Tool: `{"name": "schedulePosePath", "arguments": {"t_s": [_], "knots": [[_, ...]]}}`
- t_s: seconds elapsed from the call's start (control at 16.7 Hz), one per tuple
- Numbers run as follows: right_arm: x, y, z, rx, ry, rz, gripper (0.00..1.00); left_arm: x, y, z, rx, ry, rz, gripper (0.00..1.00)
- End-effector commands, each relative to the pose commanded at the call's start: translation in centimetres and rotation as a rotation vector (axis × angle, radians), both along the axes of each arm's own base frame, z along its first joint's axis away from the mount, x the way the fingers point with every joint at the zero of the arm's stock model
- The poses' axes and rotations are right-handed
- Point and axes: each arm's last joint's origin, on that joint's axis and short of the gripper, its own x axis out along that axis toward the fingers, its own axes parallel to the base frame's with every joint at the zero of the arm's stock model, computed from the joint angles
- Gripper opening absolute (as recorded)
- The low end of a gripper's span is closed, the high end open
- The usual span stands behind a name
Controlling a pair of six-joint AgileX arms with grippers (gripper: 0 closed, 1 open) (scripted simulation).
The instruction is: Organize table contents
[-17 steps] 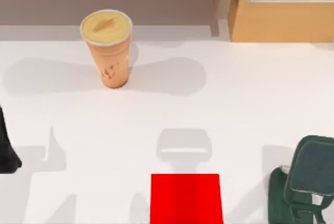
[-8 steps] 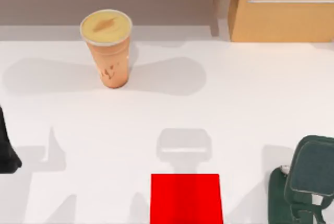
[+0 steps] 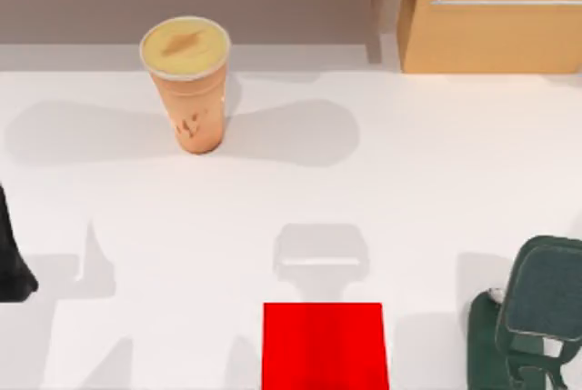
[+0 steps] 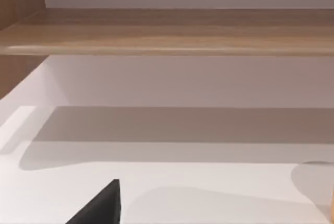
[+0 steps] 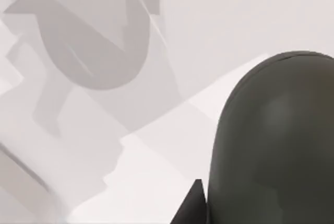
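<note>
nothing on the table (image 3: 427,190) has budged over the last second: the cup (image 3: 187,81) stands upright exactly where it did, toward the back on the left, and the red pad (image 3: 325,346) sits flat at the near edge in the middle. the green stand (image 3: 536,317) stays in the near right corner. only a faint shadow near the right edge seems to have crept, so i'd say something is moving out of frame there, and the tidying has not visibly advanced.

the left gripper (image 3: 13,263) is a dark shape hanging at the far left edge, well apart from the cup. from its wrist, one black fingertip (image 4: 102,208) pokes up over bare white table, aimed at the wooden shelf (image 4: 167,31) at the back. i can't tell whether its fingers are spread or pressed together.

the right gripper (image 5: 194,205) is the busy one, i'd guess. its wrist view has a big dark grey rounded body, which i take for the mouse (image 5: 276,140), right beside one finger. whether it's pinched or merely close, i can't tell.
</note>
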Motion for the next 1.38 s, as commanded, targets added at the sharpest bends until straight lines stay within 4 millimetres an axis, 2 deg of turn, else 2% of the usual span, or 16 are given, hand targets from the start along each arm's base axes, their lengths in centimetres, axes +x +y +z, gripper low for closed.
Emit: {"name": "schedulePosePath", "arguments": {"t_s": [0.24,0.36,0.54,0.66,0.84,1.02,1.2,1.38], "knots": [[0.0,0.0,-0.2,0.001,0.005,0.000,0.00,0.0,0.0,0.0,0.000,0.000,0.000,1.00],[0.6,0.4,0.4,-0.020,-0.030,0.055,0.00,0.0,0.0,0.0,0.000,0.000,0.000,1.00],[2.6,2.1,2.2,-0.091,-0.148,0.261,0.00,0.0,0.0,0.0,0.000,0.000,0.000,1.00],[4.3,4.2,3.7,-0.149,-0.242,0.453,0.00,0.0,0.0,0.0,0.000,0.000,0.000,1.00],[6.6,9.0,5.5,-0.224,-0.360,0.799,0.00,0.0,0.0,0.0,0.000,0.000,0.000,1.00],[7.9,15.3,5.8,-0.264,-0.423,1.177,0.00,0.0,0.0,0.0,0.000,0.000,0.000,1.00],[7.5,22.1,4.2,-0.255,-0.414,1.551,0.00,0.0,0.0,0.0,0.000,0.000,0.000,1.00],[5.6,28.1,1.0,-0.201,-0.330,1.877,0.00,0.0,0.0,0.0,0.000,0.000,0.000,1.00]]}}
